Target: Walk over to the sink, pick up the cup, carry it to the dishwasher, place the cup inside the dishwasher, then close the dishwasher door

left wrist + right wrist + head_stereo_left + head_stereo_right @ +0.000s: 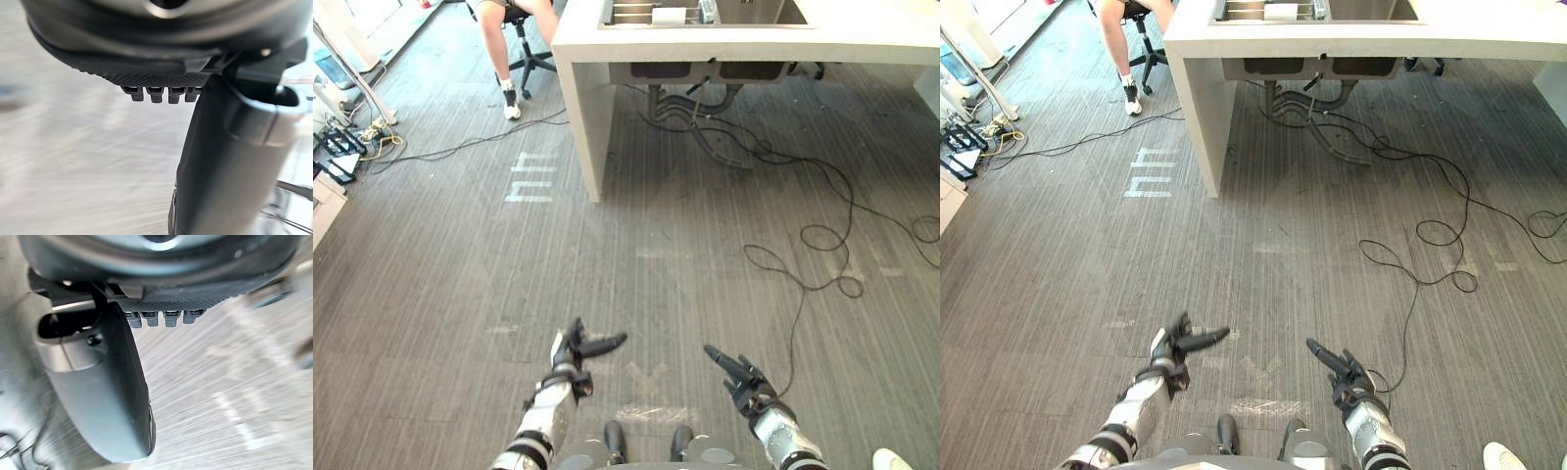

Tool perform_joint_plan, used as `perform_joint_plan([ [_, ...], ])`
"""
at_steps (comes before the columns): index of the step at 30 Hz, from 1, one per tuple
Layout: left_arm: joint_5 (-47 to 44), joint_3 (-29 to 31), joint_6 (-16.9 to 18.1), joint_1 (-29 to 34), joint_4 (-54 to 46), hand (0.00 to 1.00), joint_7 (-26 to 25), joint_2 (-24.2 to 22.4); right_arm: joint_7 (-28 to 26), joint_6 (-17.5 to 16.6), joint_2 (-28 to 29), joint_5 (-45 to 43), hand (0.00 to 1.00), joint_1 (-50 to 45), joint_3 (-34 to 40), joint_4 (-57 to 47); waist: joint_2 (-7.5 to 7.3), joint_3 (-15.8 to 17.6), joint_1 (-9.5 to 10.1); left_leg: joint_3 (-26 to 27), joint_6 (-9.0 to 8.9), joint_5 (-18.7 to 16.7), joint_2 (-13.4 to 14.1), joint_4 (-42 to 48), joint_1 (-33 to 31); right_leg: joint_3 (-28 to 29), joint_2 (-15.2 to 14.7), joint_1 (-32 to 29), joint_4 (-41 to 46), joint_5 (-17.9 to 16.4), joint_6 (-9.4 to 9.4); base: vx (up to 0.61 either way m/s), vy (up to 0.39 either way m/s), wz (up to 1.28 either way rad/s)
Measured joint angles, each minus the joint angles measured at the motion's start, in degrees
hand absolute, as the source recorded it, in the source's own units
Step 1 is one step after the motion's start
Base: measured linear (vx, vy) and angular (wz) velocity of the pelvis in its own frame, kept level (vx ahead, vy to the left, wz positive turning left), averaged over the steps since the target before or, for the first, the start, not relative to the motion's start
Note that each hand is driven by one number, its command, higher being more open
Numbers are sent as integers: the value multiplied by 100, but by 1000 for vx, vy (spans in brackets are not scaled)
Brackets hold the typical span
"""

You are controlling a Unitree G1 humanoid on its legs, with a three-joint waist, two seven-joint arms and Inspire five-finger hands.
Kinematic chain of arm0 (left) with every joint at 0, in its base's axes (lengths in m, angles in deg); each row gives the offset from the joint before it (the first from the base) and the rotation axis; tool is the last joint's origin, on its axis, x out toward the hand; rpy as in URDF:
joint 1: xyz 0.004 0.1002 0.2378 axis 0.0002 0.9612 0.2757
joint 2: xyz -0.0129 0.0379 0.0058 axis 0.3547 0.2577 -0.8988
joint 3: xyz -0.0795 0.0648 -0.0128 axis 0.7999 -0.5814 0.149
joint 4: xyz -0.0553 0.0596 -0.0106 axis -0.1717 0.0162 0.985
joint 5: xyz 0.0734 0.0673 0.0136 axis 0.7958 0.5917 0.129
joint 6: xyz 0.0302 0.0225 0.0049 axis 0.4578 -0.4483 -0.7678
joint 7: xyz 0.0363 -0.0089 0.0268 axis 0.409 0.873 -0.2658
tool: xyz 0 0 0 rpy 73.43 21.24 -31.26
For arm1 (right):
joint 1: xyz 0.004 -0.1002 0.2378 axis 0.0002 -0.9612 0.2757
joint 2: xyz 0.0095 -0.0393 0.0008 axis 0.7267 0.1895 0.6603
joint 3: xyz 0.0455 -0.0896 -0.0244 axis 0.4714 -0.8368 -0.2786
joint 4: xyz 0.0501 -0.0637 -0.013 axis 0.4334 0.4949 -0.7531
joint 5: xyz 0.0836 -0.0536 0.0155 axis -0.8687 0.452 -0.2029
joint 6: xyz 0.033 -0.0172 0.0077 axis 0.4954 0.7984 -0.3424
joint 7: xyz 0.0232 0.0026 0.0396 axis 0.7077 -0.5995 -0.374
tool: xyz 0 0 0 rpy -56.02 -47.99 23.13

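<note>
A grey, striped floor (460,294) stretches ahead towards a pale worktop (705,41) on a thick slab leg, seen from above and still well away. A steel sink (754,12) is set into the worktop close to its near edge, with a draining rack (631,12) sunk in at its left end. Under the worktop, dark hoses and cables (705,117) trail down onto the floor. Beyond the worktop's left corner, a person (494,39) sits on a wheeled chair (533,61), bare legs and a white shoe in view. Pale tape marks (533,176) lie on the floor beside the worktop's leg. At the near edge of the scene both arms reach forward over bare floor. The left hand (576,352) is released, fingers spread and thumb pointing inward, grasping nothing. The right hand (744,377) is likewise relaxed and empty, its fingers stretched out ahead. Each wrist view confirms a straight thumb with only blurred floor past it. Between the rack and the sink basin rests a white object (668,15), and just to its right stands a small clear vessel that is probably the cup (708,10), though it is too distant to be sure.
</note>
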Motion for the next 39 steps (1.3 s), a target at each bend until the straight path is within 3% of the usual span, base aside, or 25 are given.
perform_joint_plan([
  [3,-923,-257,-845,-61,80,100,990,206,-22,37,60,26,100,-23,-19,-5,-14,10,-12,18,-9,4,2,-83,190,-12,3,162,5,-31,47,29,-9,3],
  [5,-1355,-559,-1667,-30,546,100,1592,233,-45,200,125,105,100,-75,-58,-16,-35,22,-52,70,-13,1,-3,-169,322,-8,3,239,5,-38,58,36,9,-7],
  [7,-1397,-758,-2141,164,966,100,1918,153,-99,348,235,262,100,-107,-69,8,-120,72,-103,183,-16,-1,-5,-186,353,-2,0,243,5,-38,58,30,18,-10],
  [9,-1375,-839,-2351,323,1155,100,2008,133,-180,432,285,496,100,-152,-74,43,-172,87,-125,192,-20,-4,-4,-186,359,-4,0,247,5,-38,58,26,5,-1],
  [13,-631,-731,-2209,470,1159,100,1761,183,-382,574,293,1383,100,-374,-115,155,-189,73,-105,196,-46,-22,0,-185,515,-62,-3,451,9,-38,58,11,-1,11],
  [15,226,-519,-2007,532,1170,100,1151,212,-538,619,304,1906,100,-395,-170,200,-202,55,-113,195,-46,-22,-1,-197,544,-88,-3,494,7,-38,58,-52,-7,2],
  [19,1113,-325,-1913,668,1173,100,539,344,-565,656,312,2322,100,-426,-260,255,-227,35,-108,189,-32,-13,-12,-222,528,-138,-3,485,-36,-38,57,-58,-2,5],
  [21,1344,-280,-1798,873,1174,100,244,401,-582,733,313,2328,100,-492,-329,268,-247,-8,-105,186,89,68,-50,-317,518,-169,-1,485,-145,-38,54,-59,-9,2],
  [25,1359,-121,-1508,1053,1169,100,-71,328,-592,726,302,2316,100,-547,-327,370,-267,-47,-99,162,296,222,-100,-517,477,-264,-2,406,-214,-21,25,-70,2,7],
  [31,1336,-60,-971,1204,1145,100,-586,306,-518,342,403,2000,100,-675,-324,472,-416,-141,-53,160,325,256,-139,-518,429,-303,-16,394,-300,60,-82,-54,16,2],
  [37,1246,110,-1000,1226,1108,100,-633,260,-560,176,400,1347,100,-781,-310,483,-421,-146,-25,161,327,258,-146,-523,424,-317,-19,394,-315,61,-82,0,0,0],
  [39,998,160,-1199,1226,1093,100,-376,264,-575,193,398,1341,100,-777,-308,483,-421,-146,-25,194,326,257,-146,-524,421,-301,-18,387,-318,61,-81,3,-1,-2],
])
